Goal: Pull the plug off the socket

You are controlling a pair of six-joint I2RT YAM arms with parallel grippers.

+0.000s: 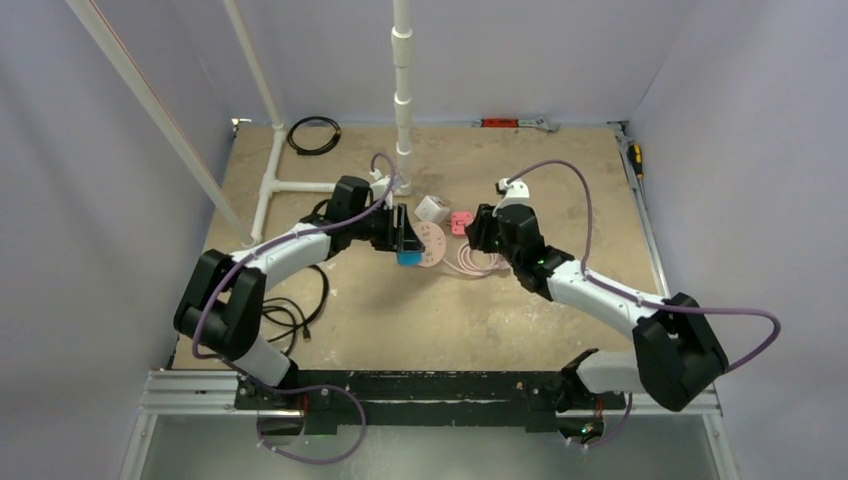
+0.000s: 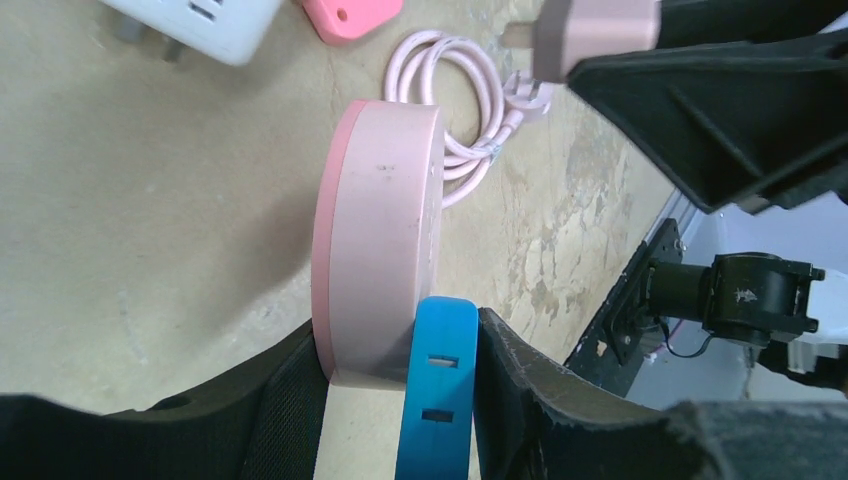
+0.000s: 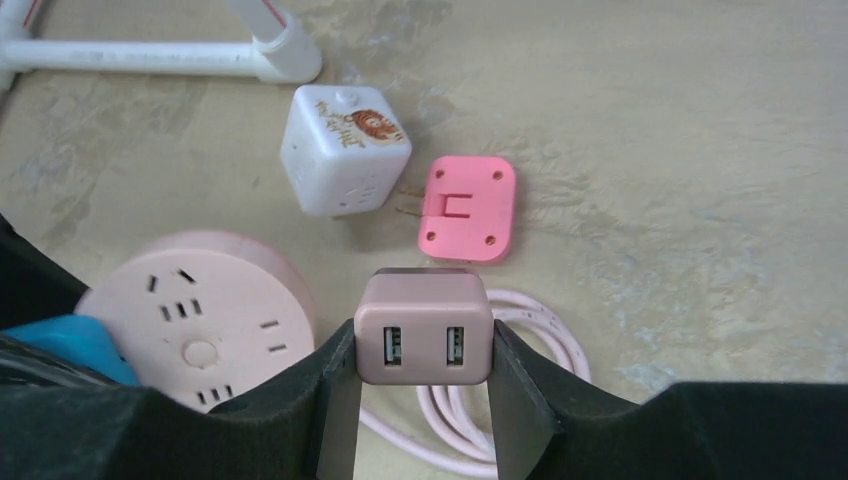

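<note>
Socket (image 2: 378, 230) is up on its edge over the bench (image 3: 650, 150), clenched between the fingers of my left tool (image 2: 375, 360), which hide its lower rim. My right tool (image 3: 423, 352) grasps the square plug (image 3: 423, 335), apart from the socket. This tool partly covers the coiled cord (image 2: 495, 95).

The left gripper (image 1: 407, 243) sits at the left edge of the round pale-pink socket (image 1: 433, 246), with a blue pad showing at its fingers. The right gripper (image 1: 480, 235) hangs just to the right of the disc, over the coiled pink cord (image 1: 472, 264). Behind the socket a white cube (image 1: 432, 208) and a small flat pink piece (image 1: 461, 222) lie side by side near the foot of a white pipe (image 1: 402, 90), and a black cable loop (image 1: 313, 135) lies at the table's far left
</note>
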